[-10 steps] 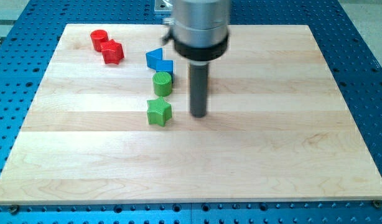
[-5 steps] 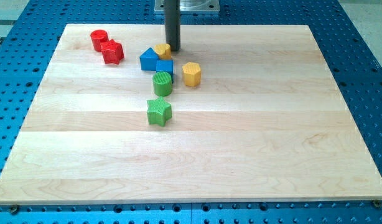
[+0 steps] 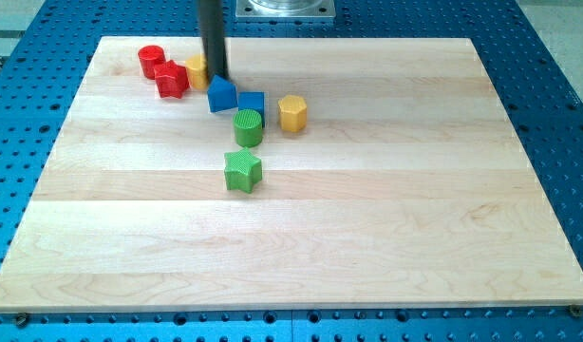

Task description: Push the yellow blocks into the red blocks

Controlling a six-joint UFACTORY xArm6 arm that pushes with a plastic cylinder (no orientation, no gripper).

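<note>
A pale wooden board [image 3: 301, 237] lay on a blue perforated bench. We carried no pincer, only a rod, so nothing was grasped; our tip [image 3: 216, 76] stood just at the view's right of one yellow block [image 3: 196, 70], which touched the red block [image 3: 172, 81] beside the red cylinder [image 3: 151, 60]. The other yellow block, a hexagon [image 3: 291, 112], sat well apart to the view's right, past the blue blocks [image 3: 234, 97]. We judged it must travel leftward, so our tip needed its far right side. No containers were present.
</note>
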